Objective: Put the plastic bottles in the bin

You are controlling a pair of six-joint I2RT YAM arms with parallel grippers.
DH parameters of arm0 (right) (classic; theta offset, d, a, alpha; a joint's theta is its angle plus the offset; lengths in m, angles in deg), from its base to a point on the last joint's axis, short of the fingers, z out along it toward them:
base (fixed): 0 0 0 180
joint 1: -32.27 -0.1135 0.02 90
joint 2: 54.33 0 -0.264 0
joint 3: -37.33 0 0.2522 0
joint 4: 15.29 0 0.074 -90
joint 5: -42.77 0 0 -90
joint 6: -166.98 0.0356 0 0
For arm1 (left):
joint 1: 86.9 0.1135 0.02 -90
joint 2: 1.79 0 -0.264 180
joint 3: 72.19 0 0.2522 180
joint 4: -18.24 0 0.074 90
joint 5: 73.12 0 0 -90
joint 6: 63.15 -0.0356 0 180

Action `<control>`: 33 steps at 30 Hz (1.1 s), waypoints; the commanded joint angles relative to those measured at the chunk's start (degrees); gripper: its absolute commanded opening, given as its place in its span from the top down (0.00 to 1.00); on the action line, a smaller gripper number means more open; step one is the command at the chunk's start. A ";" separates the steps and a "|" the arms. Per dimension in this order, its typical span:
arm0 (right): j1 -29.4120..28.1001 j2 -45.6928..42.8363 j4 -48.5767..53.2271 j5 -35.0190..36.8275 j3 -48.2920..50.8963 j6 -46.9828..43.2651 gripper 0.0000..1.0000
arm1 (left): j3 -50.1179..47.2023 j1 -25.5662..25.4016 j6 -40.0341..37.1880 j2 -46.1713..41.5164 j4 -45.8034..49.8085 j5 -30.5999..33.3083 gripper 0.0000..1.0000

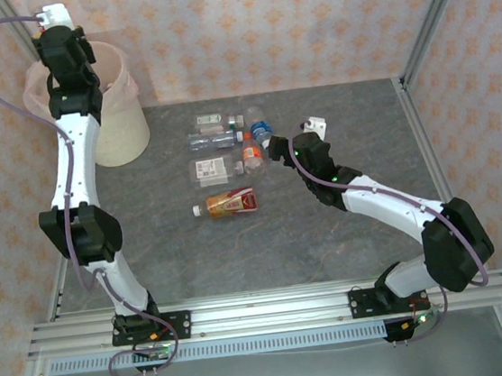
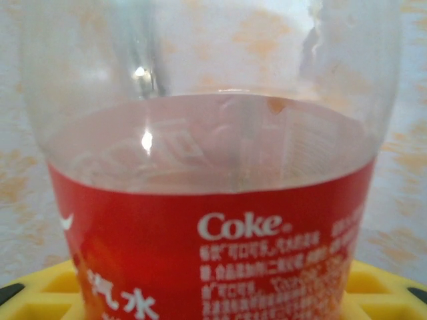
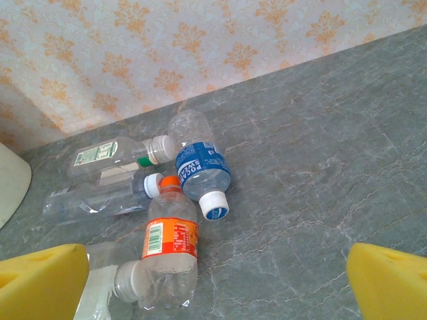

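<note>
My left gripper (image 2: 213,300) is opening around a clear Coke bottle (image 2: 213,200) with a red label, held up in front of the wallpaper; yellow fingers (image 2: 33,293) show at both sides. In the top view the left arm reaches over the cream bin (image 1: 116,122). Several bottles lie mid-table: a red-labelled one (image 1: 230,204), an orange one (image 1: 252,154) and a blue one (image 1: 261,132). My right gripper (image 3: 213,280) hangs open just right of the orange bottle (image 3: 170,247), below the blue Pocari bottle (image 3: 203,173), with nothing between its fingers.
Behind those lie a green-capped bottle (image 3: 110,155) and a clear bottle (image 3: 93,200); a crushed one (image 3: 107,287) lies below the left finger. Metal frame posts (image 1: 435,13) and wallpapered walls bound the grey table (image 1: 350,104).
</note>
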 commanded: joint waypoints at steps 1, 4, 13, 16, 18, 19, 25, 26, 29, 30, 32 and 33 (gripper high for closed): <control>0.31 -0.59 0.00 0.22 -0.92 0.60 0.01 | 2.63 1.67 0.72 4.39 -7.33 7.71 0.44; 0.35 -1.33 0.93 0.59 -0.89 0.24 0.01 | 7.70 2.04 -2.45 9.25 -6.78 10.70 0.44; 0.28 -2.66 1.45 1.54 -0.09 0.26 0.01 | 11.93 6.17 4.20 14.85 -0.76 18.99 0.23; 0.34 -2.87 1.73 1.76 -0.18 0.00 0.01 | 17.01 6.48 6.95 16.08 9.16 17.44 0.14; 0.33 -2.95 1.81 1.79 -0.27 -0.04 0.01 | 21.31 6.43 9.91 16.34 17.25 14.18 0.11; 0.35 -2.95 1.80 1.78 -0.35 -0.09 0.01 | 22.79 6.48 11.24 16.22 20.65 12.28 0.10; 0.32 -2.80 1.77 0.84 -0.53 0.37 0.01 | 23.26 6.33 17.18 13.64 28.60 0.58 0.05; 0.35 -2.89 1.82 0.77 -0.53 0.55 0.01 | 22.44 6.32 18.13 13.53 28.69 -0.31 0.04; 0.35 -3.29 2.12 0.53 -0.35 0.75 0.01 | 21.99 6.38 19.84 14.66 29.02 2.10 0.02; 0.35 -3.59 2.48 0.50 -0.29 0.79 0.01 | 22.75 6.44 19.76 15.50 29.44 3.12 0.01; 0.33 -4.27 3.12 0.80 -0.20 0.74 0.01 | 25.10 6.58 20.19 17.33 31.47 3.35 0.00; 0.33 -4.55 3.23 1.28 -0.03 0.79 0.01 | 26.12 6.58 20.40 18.01 32.73 2.16 0.00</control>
